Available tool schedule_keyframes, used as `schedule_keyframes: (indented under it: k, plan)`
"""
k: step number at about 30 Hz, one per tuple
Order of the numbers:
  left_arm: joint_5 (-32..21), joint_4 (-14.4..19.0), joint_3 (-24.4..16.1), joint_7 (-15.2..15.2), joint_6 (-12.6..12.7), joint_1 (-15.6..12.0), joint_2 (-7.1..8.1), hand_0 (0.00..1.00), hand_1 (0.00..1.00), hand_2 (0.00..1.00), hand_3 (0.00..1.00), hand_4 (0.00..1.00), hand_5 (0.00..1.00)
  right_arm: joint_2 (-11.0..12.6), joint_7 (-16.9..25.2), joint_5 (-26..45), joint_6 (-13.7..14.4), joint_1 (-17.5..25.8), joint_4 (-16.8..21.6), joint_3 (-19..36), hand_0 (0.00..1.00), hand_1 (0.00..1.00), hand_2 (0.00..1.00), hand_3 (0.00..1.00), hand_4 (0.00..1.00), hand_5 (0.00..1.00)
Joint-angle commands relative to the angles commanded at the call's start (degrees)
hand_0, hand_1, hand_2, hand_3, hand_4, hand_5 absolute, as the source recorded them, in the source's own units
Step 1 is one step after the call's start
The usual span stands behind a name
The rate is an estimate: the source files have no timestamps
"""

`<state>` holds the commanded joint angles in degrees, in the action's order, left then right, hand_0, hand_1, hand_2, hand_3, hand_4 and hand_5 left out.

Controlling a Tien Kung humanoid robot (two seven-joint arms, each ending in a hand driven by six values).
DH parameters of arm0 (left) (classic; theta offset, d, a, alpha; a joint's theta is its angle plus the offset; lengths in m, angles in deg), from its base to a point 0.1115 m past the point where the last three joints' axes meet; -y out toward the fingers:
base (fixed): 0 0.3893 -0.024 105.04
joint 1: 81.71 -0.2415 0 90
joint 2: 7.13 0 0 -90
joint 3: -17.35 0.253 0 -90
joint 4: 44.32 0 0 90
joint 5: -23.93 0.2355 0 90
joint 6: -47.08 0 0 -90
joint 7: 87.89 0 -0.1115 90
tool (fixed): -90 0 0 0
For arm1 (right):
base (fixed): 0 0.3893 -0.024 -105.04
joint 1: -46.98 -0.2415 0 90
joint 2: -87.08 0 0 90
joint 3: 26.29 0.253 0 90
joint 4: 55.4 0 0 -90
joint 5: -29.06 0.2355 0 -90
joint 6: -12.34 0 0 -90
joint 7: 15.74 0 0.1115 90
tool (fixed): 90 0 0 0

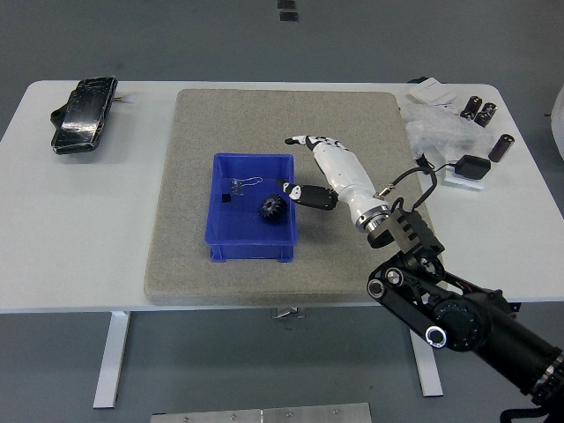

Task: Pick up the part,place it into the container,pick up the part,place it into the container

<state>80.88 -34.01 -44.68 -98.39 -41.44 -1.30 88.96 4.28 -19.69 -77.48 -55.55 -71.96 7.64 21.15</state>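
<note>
A blue plastic container [251,245] sits on the grey mat [282,115] left of its middle. A black gear part [270,208] lies inside the container at its right side. A small clear piece [240,184] lies in the container's back. My right hand [317,169], white with black arm behind it, is just right of the container, fingers spread and empty. The thumb [300,191] points toward the container's right wall. My left arm is out of view.
A black phone-like device [84,115] lies at the table's far left. At the far right are clear plastic bags [438,132], small black cylinders [480,110], a black pad [471,166] and a white card [426,91].
</note>
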Motion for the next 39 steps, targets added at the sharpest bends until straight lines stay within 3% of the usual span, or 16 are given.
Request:
schedule_keyframes:
  k: [1,8,24,25,30,31,36,37,39]
  plan:
    - [0.05,0.00,-0.05,0.00,0.01,0.02,0.00,0.642,0.568,0.563,0.611,0.688,0.253,0.24,0.07,0.47,-0.03,-0.04,-1.18,0.37,0.875,0.811,0.815,0.773,0.710,0.326]
    - [0.35,0.00,-0.21,0.09,-0.05,0.21,-0.02,0.642,0.567,0.563,0.611,0.687,0.250,0.17,-0.30,1.21,-1.33,-0.26,-6.69,-2.67,0.855,0.787,0.810,0.765,0.696,0.319]
    - [0.35,0.00,0.03,0.09,-0.11,0.24,0.08,0.642,0.567,0.563,0.610,0.683,0.243,-0.75,-0.83,0.01,-2.68,-1.70,-11.52,-6.94,0.841,0.752,0.780,0.751,0.671,0.307]
    - [0.32,0.00,0.07,0.09,-0.11,0.24,0.09,0.642,0.566,0.563,0.610,0.683,0.242,-0.73,-0.89,-0.25,-2.57,-1.74,-11.70,-7.03,0.815,0.705,0.709,0.705,0.384,0.176]
    - [0.37,0.00,0.04,0.13,-0.10,0.23,0.13,0.642,0.566,0.563,0.610,0.683,0.242,-0.60,-1.28,-1.56,-2.16,-1.63,-12.04,-7.39,0.815,0.705,0.709,0.705,0.384,0.176]
    - [0.36,0.00,0.06,0.16,-0.11,0.23,0.13,0.642,0.567,0.563,0.610,0.683,0.242,-0.57,-1.40,-1.90,-2.02,-1.60,-12.07,-7.49,0.730,0.554,0.551,0.576,0.018,0.057]
    - [0.35,0.00,0.07,0.24,-0.12,0.22,0.14,0.642,0.567,0.563,0.610,0.683,0.242,-0.48,-1.97,-3.53,-1.35,-1.58,-11.94,-7.70,0.730,0.554,0.551,0.576,0.018,0.057]
    - [0.30,0.00,0.11,0.28,-0.12,0.22,0.14,0.642,0.568,0.564,0.610,0.683,0.242,-0.43,-2.01,-3.80,-1.16,-1.61,-11.86,-7.73,0.662,0.458,0.483,0.484,0.002,0.002]
    - [0.20,0.00,0.21,0.33,-0.13,0.21,0.13,0.642,0.568,0.564,0.610,0.683,0.242,-0.37,-1.96,-4.05,-0.89,-1.65,-11.73,-7.76,0.662,0.458,0.483,0.484,0.002,0.002]
